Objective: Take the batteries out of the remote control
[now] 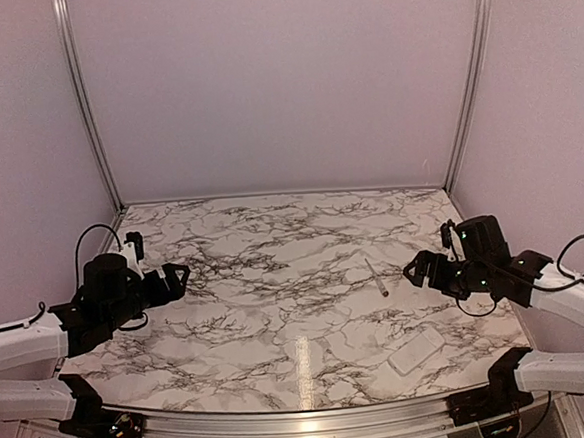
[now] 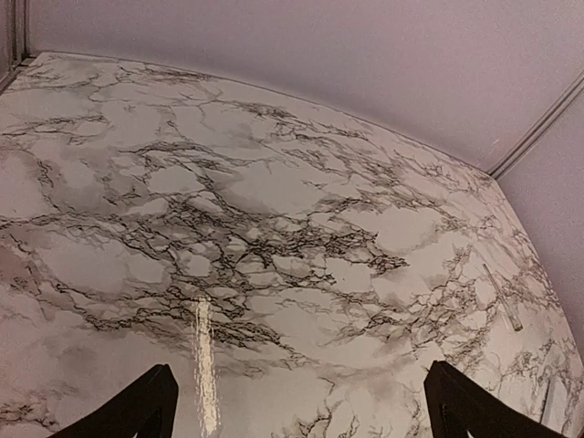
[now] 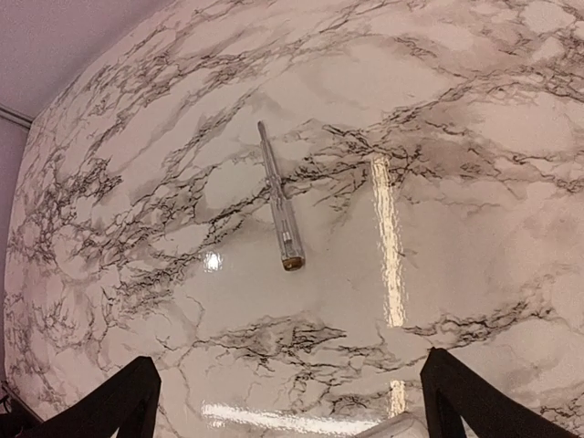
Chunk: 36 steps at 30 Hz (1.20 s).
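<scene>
Batteries are nowhere to be seen, so they are most likely inside the remote control (image 1: 415,351). The remote lies flat on the marble table (image 1: 273,240), close to the front edge.

The right gripper (image 1: 414,269) hangs in the air near the far side of the remote. Its two fingers (image 3: 114,406) are spread wide and hold nothing. The left gripper (image 1: 176,277) is a long way off to the left of the remote. Its fingers (image 2: 137,411) are spread wide too, with nothing between them. A long thin rod (image 3: 278,205) lies past the far side of the remote, a bit to the left, not touching it.

I think the first job is to get hold of the remote. The right arm is the near one, so it should go. It should come down with one finger on each long side of the remote and squeeze gently, so the remote does not skid on the shiny top. It lies so flat that it may be hard to pinch. The left arm can then come over to help open it. I cannot tell which side has the battery lid.
</scene>
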Available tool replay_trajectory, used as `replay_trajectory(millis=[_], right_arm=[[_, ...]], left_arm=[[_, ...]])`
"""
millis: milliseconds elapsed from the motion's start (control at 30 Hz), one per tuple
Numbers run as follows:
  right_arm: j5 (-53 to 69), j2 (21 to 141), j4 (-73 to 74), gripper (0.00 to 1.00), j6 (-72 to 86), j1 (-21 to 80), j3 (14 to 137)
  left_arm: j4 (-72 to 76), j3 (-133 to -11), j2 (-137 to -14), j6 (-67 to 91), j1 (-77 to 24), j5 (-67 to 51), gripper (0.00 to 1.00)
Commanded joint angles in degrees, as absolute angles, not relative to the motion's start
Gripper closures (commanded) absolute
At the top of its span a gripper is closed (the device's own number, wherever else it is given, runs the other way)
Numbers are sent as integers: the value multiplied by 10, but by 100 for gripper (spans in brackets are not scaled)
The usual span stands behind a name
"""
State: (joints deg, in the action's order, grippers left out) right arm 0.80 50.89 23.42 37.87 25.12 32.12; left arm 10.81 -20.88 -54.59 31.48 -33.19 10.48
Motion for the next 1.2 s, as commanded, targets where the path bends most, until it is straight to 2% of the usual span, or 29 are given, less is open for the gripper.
replay_trajectory(millis=[0, 233, 567, 833, 1167], right_arm=[[-50, 535, 316, 2, 421, 280, 363], [-50, 561, 423, 1, 529, 296, 381], [-47, 572, 515, 2, 641, 297, 372], [-7, 599, 474, 2, 667, 297, 349], [-15, 649, 470, 2, 655, 297, 356]], left_arm=[[147, -251, -595, 320, -401, 149, 1], [162, -291, -664, 317, -464, 177, 1], [162, -292, -668, 312, -475, 185, 1], [161, -294, -670, 311, -475, 184, 1], [161, -296, -677, 308, -475, 181, 1]])
